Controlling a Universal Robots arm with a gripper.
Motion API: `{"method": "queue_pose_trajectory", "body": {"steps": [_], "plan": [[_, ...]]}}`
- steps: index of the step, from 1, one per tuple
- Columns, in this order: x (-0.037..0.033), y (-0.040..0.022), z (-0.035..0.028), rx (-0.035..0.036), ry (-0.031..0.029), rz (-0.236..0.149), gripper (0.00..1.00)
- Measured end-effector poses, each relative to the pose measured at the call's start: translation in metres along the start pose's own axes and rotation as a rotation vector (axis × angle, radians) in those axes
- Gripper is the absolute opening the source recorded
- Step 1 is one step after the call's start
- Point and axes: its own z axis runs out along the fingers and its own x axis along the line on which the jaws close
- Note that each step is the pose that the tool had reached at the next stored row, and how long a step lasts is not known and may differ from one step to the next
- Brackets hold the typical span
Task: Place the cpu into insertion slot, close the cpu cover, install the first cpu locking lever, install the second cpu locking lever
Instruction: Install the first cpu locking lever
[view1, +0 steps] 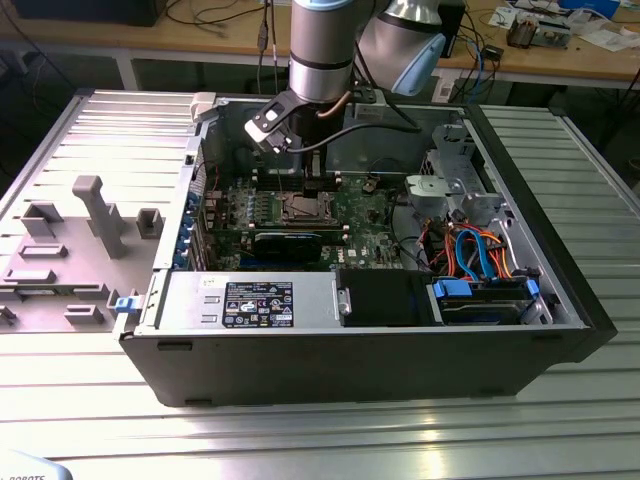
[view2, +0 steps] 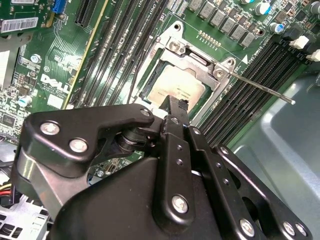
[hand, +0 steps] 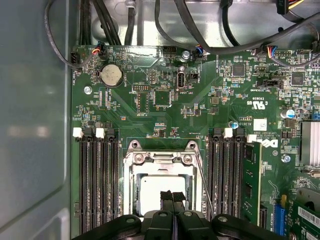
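Gripper (hand: 172, 196) of matte black links, tips pinched together on nothing, poised just over the cpu (hand: 152, 186), dull silver square seated in the insertion slot (view2: 148, 89). Shiny cpu cover (hand: 162, 159) framing the chip, thin steel lever rod (view2: 260, 88) jutting out beside it. Glossy green circuit board (hand: 165, 110) around, white printed labels (hand: 260, 124) stuck on it.

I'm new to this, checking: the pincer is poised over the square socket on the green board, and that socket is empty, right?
Not empty. The first wrist view shows the cpu, dull silver top up, lying in the insertion slot beneath the pincer.
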Motion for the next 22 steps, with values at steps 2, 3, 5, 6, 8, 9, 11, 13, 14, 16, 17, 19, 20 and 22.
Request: {"method": "queue_pose_trajectory", "body": {"steps": [2,3,5,6,8,9,11,13,14,16,17,19,20,22], "plan": [[0.0000,0.0000,-0.0002,-0.0001,0.0001,0.000,0.11],[0.0000,0.0000,-0.0003,0.0000,0.0000,0.000,0.11],[0.0000,0.0000,-0.0006,-0.0001,-0.0002,0.000,0.11],[0.0000,0.0000,-0.0007,-0.0001,-0.0002,0.000,0.11],[0.0000,0.0000,-0.0010,0.0000,-0.0005,0.000,0.11],[0.0000,0.0000,-0.0012,0.0001,-0.0006,0.000,0.11],[0.0000,0.0000,-0.0013,0.0000,-0.0006,0.000,0.11],[0.0000,0.0000,-0.0014,0.0000,-0.0006,0.000,0.11],[0.0000,0.0000,-0.0017,0.0001,-0.0008,0.000,0.11],[-0.0001,0.0000,-0.0021,0.0001,-0.0008,0.000,0.11],[-0.0001,-0.0001,-0.0026,0.0002,-0.0009,0.000,0.11],[-0.0001,0.0000,-0.0042,0.0001,-0.0007,0.000,0.11],[-0.0001,-0.0001,-0.0048,0.0001,-0.0007,0.000,0.11],[-0.0001,-0.0001,-0.0068,0.0000,-0.0007,0.000,0.11]]}}
